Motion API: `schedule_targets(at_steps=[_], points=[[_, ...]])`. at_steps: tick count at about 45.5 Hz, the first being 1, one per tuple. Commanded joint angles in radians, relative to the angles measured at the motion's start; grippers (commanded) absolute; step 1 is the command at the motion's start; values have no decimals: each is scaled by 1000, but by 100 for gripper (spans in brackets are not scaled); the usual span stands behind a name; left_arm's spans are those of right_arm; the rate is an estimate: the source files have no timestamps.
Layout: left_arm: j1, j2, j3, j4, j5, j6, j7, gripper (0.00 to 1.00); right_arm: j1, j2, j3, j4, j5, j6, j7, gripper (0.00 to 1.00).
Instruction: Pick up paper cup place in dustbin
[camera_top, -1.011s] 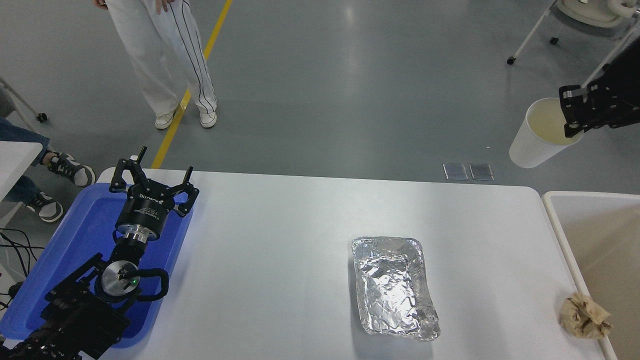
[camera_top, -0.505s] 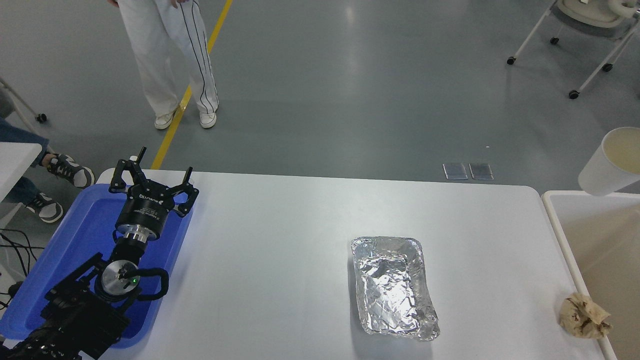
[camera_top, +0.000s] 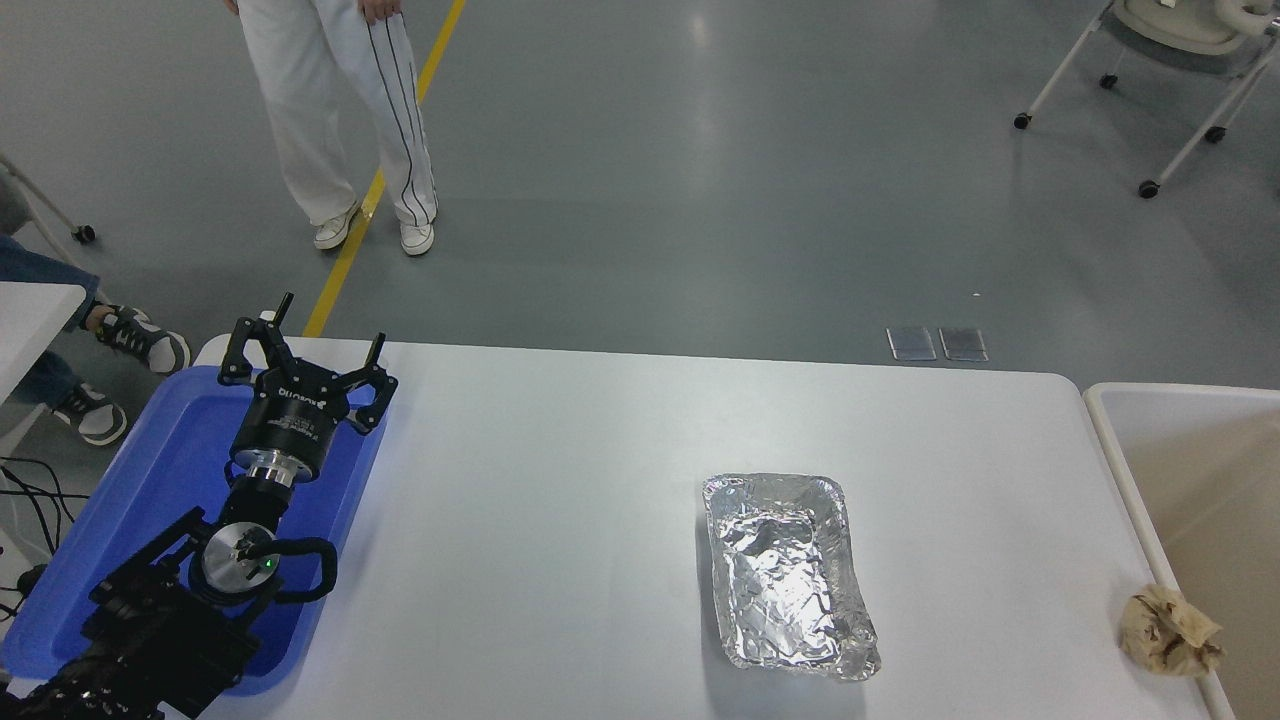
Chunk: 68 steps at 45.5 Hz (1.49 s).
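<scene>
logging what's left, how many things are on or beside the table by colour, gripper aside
blue: 1, the blue tray
silver: 1, the foil tray
brown: 1, the crumpled paper ball
cream-white: 1, the dustbin
total: 4
No paper cup is in view.

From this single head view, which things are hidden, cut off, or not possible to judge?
- Small white paper cup: not visible anywhere in the head view, so whether it lies in the bin cannot be told.
- Large cream-white rectangular plastic dustbin: cut by the right edge; most of its inside is out of frame.
- Right gripper: outside the picture.
- Standing person in white trousers: cut off by the top edge.
- Left gripper: parked over the blue plastic tray, hiding part of it.
</scene>
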Motion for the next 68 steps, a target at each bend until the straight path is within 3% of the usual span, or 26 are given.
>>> schedule_targets(at_steps=[1, 14, 28, 35, 45, 55, 68], points=[[1, 0, 0, 0, 0, 0, 0, 100, -32, -70, -5, -66, -45, 0, 0, 0], [1, 0, 0, 0, 0, 0, 0, 100, -222, -101, 116, -225, -39, 0, 0, 0], [1, 0, 0, 0, 0, 0, 0, 100, -734, -92, 596, -551, -34, 0, 0, 0], [1, 0, 0, 0, 0, 0, -2, 100, -1004, 0, 784, -708, -33, 0, 0, 0], [1, 0, 0, 0, 0, 0, -2, 100, -1237, 164, 836, -897, -17, 0, 0, 0], [1, 0, 0, 0, 0, 0, -2, 100, -1345, 203, 836, -900, 79, 0, 0, 0], [1, 0, 0, 0, 0, 0, -2, 100, -1411, 266, 851, -899, 87, 0, 0, 0]])
